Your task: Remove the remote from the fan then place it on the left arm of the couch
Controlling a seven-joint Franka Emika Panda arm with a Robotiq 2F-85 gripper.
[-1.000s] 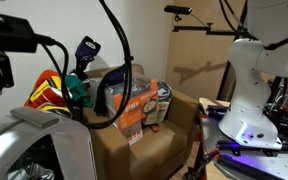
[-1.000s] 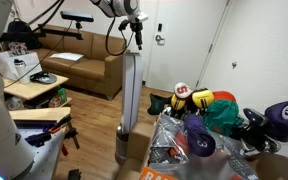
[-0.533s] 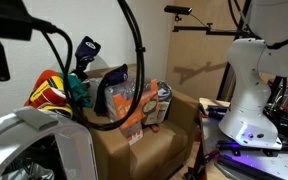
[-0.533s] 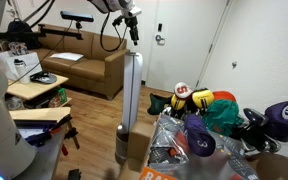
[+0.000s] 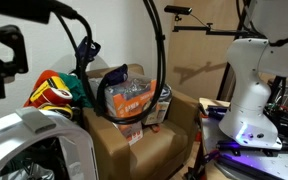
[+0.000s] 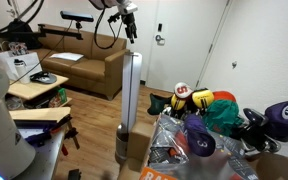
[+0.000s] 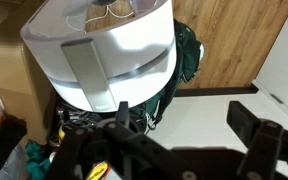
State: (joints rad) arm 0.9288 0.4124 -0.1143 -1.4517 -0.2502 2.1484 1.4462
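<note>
The arm's base links are glossy white, rounded and bulbous, with a violet-blue light glowing at their foot. Thick black cables loop off the arm in an exterior view. The hand is matte black; in the wrist view its blocky black fingers have hard, angular edges.

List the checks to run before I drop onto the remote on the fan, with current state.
1. Target in place: remote lies on top of the fan: ok.
2. Jaws: gripper looks open and empty in the wrist view: ok.
3. Clearance: gripper is above the fan and apart from it: ok.
4. Centring: remote sits left of centre, not between the jaws, in the wrist view: not ok.
5. Drop spot: couch arm free for placing: ok.
</note>
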